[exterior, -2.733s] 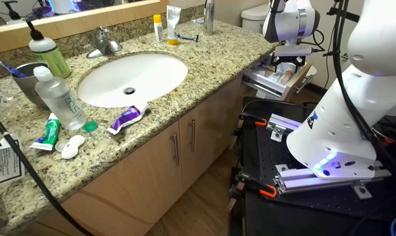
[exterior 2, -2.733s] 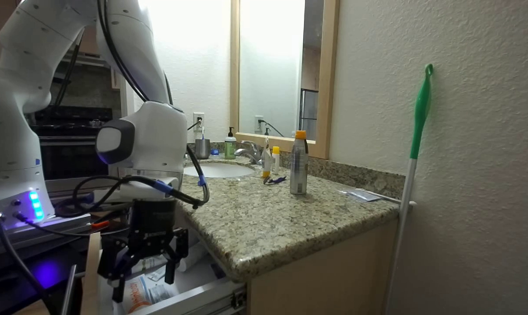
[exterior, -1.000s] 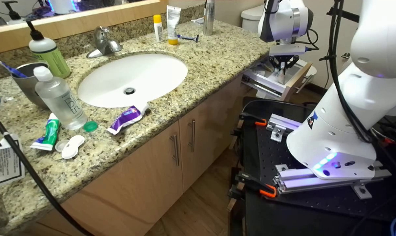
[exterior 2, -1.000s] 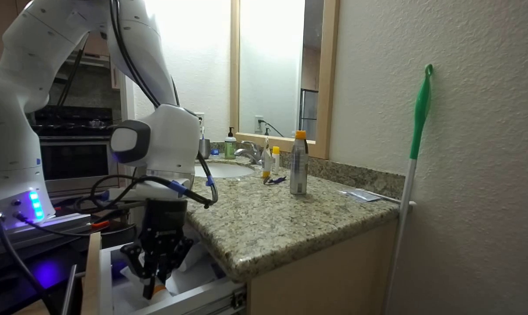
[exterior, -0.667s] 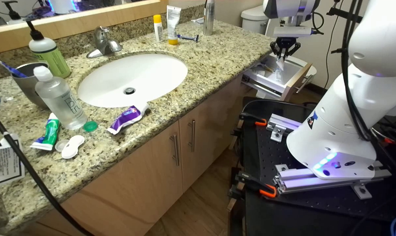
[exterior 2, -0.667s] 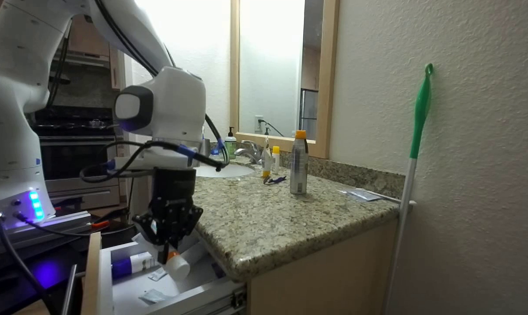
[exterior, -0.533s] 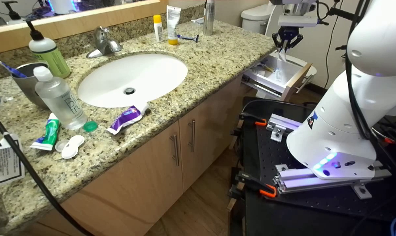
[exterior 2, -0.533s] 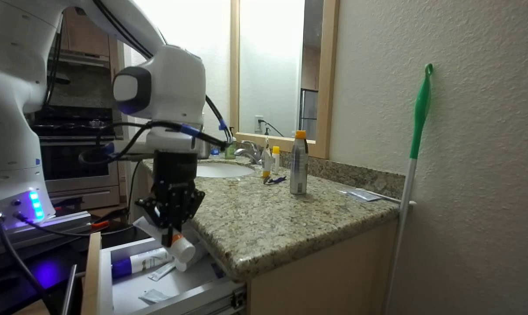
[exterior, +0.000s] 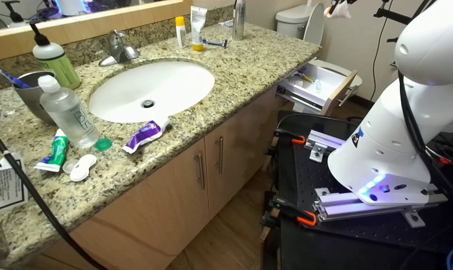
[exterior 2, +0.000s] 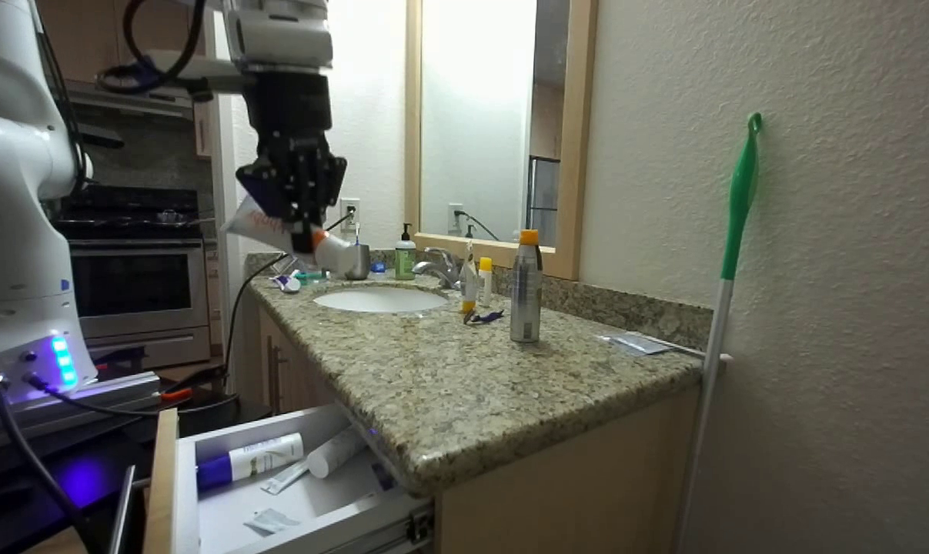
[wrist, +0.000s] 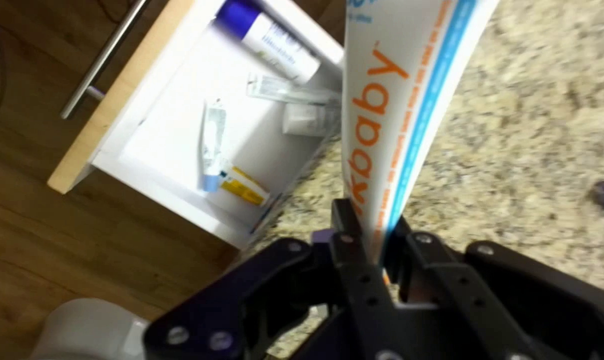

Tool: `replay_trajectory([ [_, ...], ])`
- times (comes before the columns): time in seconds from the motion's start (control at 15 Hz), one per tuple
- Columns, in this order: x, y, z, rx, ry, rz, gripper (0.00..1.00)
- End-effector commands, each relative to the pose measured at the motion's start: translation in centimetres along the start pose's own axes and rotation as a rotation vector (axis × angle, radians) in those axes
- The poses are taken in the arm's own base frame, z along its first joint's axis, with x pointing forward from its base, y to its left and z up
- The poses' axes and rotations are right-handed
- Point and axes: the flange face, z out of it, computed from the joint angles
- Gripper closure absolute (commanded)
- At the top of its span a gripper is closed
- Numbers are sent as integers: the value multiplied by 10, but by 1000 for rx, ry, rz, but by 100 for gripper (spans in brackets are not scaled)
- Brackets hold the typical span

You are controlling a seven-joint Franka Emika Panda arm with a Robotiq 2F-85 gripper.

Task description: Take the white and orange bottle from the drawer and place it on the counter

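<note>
The white and orange bottle, a soft tube with orange lettering, a blue stripe and a white cap, hangs sideways in my gripper. Both fingers are shut on its narrow end. An exterior view shows the bottle raised well above the drawer and higher than the counter, touching neither. At the top edge of an exterior view the bottle shows, with most of the gripper cut off. The drawer is pulled out. In the wrist view speckled granite lies below the jaws.
Inside the drawer lie a blue-capped white tube, a white cylinder and small packets. On the counter stand a silver spray can, a yellow-capped stick, a squeeze tube and a razor. The sink lies farther along.
My open gripper came down into the drawer, closed on the bottle and lifted it out. Over the last half second it rose far higher, above counter level. The drawer stayed put.
</note>
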Motion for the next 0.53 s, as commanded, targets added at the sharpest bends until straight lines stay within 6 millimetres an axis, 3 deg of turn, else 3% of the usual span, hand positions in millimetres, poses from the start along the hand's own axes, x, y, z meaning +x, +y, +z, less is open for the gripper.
replay_trajectory([
  [0.0, -13, -60, -53, 178, -105, 23, 96],
  [0.27, -32, -157, -74, 379, -257, 82, 96],
  [0.4, -49, -187, -73, 465, -349, 32, 96],
  [0.47, -63, -187, -71, 476, -383, -43, 96],
])
